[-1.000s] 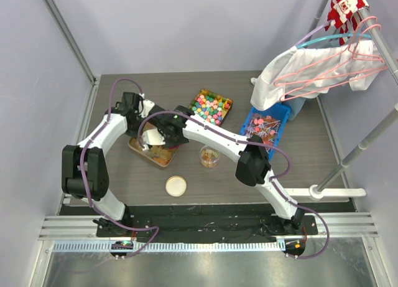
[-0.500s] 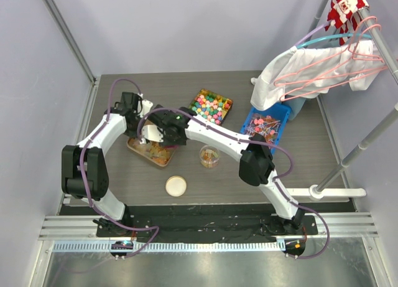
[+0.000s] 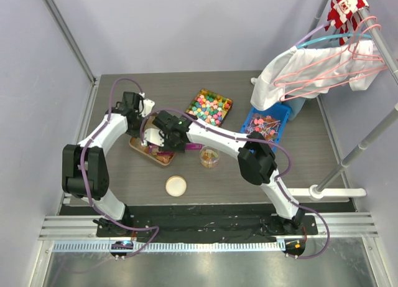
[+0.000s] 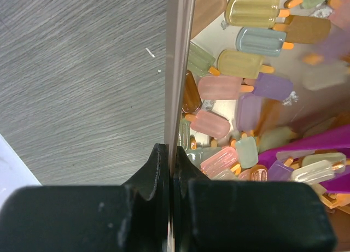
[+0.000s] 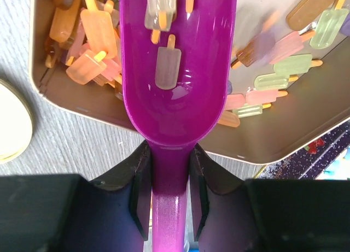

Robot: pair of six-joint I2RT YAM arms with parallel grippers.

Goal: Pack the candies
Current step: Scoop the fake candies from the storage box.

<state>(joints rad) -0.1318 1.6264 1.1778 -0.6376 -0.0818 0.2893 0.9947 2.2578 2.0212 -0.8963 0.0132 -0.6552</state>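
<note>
Holding popsicle-shaped candies (image 5: 98, 30): metal tray (image 4: 178, 71), rim pinched by left gripper (image 4: 172, 167). Right gripper (image 5: 168, 181) clamped on purple scoop (image 5: 180, 93), few candies inside. Clear cup (image 3: 209, 156) at tray's 3 o'clock, some candies.

The candies (image 4: 240, 63) are translucent pastels — pink, yellow, green, lilac, amber and brown, all with orange sticks — while the scoop (image 5: 175, 93) is glossy purple, the tray (image 4: 178, 71) tan, the table (image 4: 82, 71) grey with fine wood grain, the lid (image 5: 11, 126) cream.
</note>
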